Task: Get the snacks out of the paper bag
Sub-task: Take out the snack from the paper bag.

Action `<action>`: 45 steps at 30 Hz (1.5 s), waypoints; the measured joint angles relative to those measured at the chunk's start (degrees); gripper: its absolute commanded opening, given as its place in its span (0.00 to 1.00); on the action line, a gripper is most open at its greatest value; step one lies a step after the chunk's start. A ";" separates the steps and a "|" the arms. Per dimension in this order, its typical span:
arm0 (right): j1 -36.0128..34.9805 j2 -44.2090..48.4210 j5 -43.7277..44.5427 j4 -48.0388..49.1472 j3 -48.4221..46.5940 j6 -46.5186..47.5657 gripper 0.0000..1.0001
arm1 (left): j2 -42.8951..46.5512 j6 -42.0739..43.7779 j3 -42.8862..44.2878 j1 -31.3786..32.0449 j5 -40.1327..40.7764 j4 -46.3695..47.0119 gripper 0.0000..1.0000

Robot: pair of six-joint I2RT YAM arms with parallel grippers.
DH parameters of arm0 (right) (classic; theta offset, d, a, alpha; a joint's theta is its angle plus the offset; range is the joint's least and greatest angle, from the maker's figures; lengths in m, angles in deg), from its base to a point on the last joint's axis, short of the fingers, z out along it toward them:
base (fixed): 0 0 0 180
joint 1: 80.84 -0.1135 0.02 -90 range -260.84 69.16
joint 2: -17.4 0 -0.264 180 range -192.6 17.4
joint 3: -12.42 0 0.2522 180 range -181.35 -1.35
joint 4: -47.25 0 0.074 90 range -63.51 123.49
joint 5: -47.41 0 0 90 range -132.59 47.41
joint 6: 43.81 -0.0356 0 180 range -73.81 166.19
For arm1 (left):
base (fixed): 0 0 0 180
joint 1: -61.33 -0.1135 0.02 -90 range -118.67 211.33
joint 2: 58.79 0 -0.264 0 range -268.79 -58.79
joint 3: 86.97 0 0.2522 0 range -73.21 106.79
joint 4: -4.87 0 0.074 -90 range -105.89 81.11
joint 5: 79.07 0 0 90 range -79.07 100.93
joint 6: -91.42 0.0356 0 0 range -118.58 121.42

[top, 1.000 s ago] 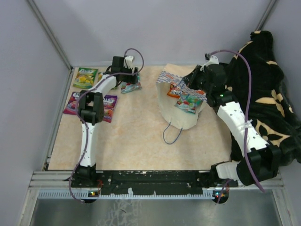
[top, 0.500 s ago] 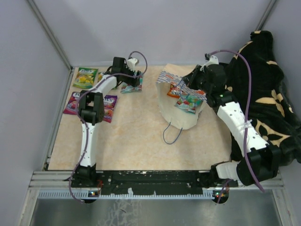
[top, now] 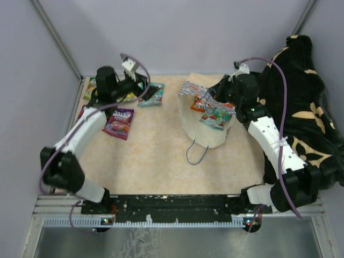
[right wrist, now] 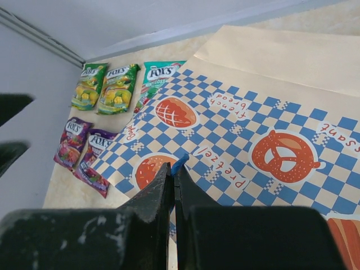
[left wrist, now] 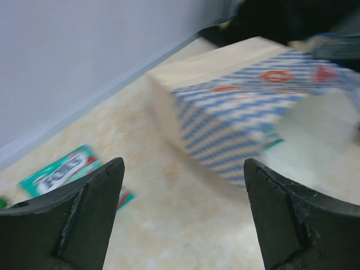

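Observation:
The paper bag [top: 207,126] lies on its side at mid table, mouth to the front, with red and teal snacks [top: 216,116] showing inside. My right gripper [top: 216,95] is shut on the bag's blue cord handle [right wrist: 180,163], over the checkered band [right wrist: 270,129]. My left gripper [top: 140,84] is open and empty above the table's far left. A teal packet [top: 152,94] lies just to its right. In the left wrist view the gripper [left wrist: 183,164] faces the bag [left wrist: 242,112], with the teal packet [left wrist: 59,174] at lower left.
Two purple packets [top: 119,122] lie at the left; green packets [right wrist: 90,84] lie at the far left corner, partly hidden by the left arm in the top view. A black-and-tan blanket [top: 306,97] is heaped along the right side. A loose blue handle [top: 196,153] trails in front of the bag.
My left arm has swung up, away from the teal packet, which now lies free on the table. The right arm and the bag have not moved.

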 measured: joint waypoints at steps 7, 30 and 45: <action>-0.02 0.00 -0.68 0.50 0.00 -0.46 0.01 | 18.08 -10.84 -24.81 17.59 -3.96 25.62 0.85; -0.02 5.70 0.59 -1.70 0.66 -0.85 0.01 | -28.44 -27.69 -14.69 40.70 41.29 59.52 0.88; 0.00 5.70 0.98 -2.21 0.66 -0.42 0.01 | -42.07 -36.00 7.58 30.69 39.87 41.66 0.71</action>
